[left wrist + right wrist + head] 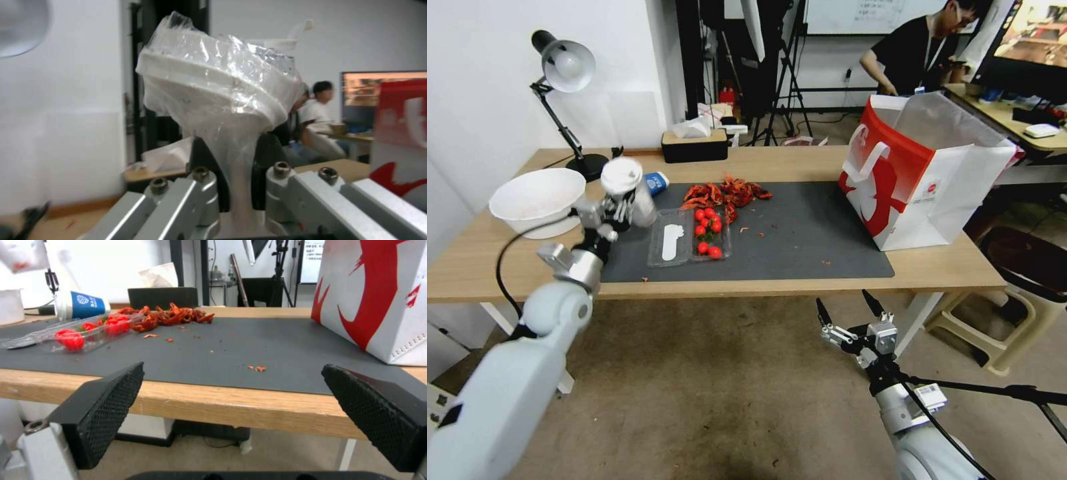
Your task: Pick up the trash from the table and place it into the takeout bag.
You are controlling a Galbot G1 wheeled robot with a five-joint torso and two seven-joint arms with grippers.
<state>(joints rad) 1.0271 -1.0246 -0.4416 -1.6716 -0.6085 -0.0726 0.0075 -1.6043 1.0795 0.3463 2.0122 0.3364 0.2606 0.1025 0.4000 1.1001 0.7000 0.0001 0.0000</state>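
My left gripper (616, 215) is shut on a clear white-lidded cup (625, 189) and holds it above the table's (800, 160) left part. In the left wrist view the cup (213, 96), wrapped in crinkled film, is squeezed between the black fingers (202, 166). A blue-and-white paper cup (656, 182) lies on its side just behind it. The takeout bag (920, 173), white with red print, stands open at the right end of the dark mat (800, 233). My right gripper (848, 311) is held open in front of the table's front edge, facing the mat (222, 350) and bag (378, 300).
A white round bowl (537, 199) sits at the far left. A clear tray of cherry tomatoes (690, 237) and red shell scraps (724, 192) lie mid-mat. A desk lamp (564, 67) and a black tissue box (694, 143) stand at the back. A plastic stool (1014, 293) is to the right.
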